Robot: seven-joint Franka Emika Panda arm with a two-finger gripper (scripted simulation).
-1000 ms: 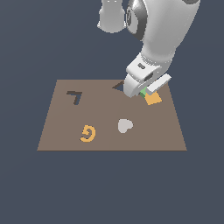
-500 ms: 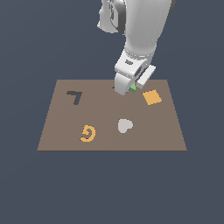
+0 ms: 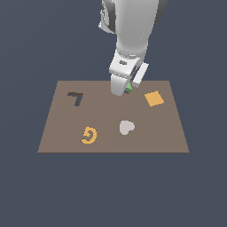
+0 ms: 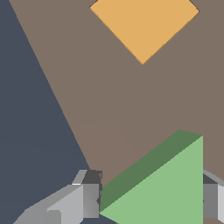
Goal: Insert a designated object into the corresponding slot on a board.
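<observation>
The light-green triangle piece (image 4: 170, 188) sits between my two fingers in the wrist view, and my gripper (image 4: 151, 201) is shut on it. In the exterior view only a sliver of the green triangle (image 3: 128, 87) shows beneath my gripper (image 3: 125, 89), low over the far edge of the brown board (image 3: 57, 133). A small dark bit right by the fingers may be the slot; the gripper hides the rest of it. The orange square (image 3: 154, 98) lies on the board to the exterior view's right of my gripper.
A dark hook-shaped cutout (image 3: 76, 97) is at the board's far left in the exterior view. An orange curled piece (image 3: 89, 135) and a grey heart (image 3: 126, 127) lie nearer the front. The orange square (image 4: 143, 24) and the board's edge show in the wrist view.
My gripper has carried the green triangle toward the exterior view's left, away from the orange square, and come down low over the spot where the dark triangular cutout showed before.
</observation>
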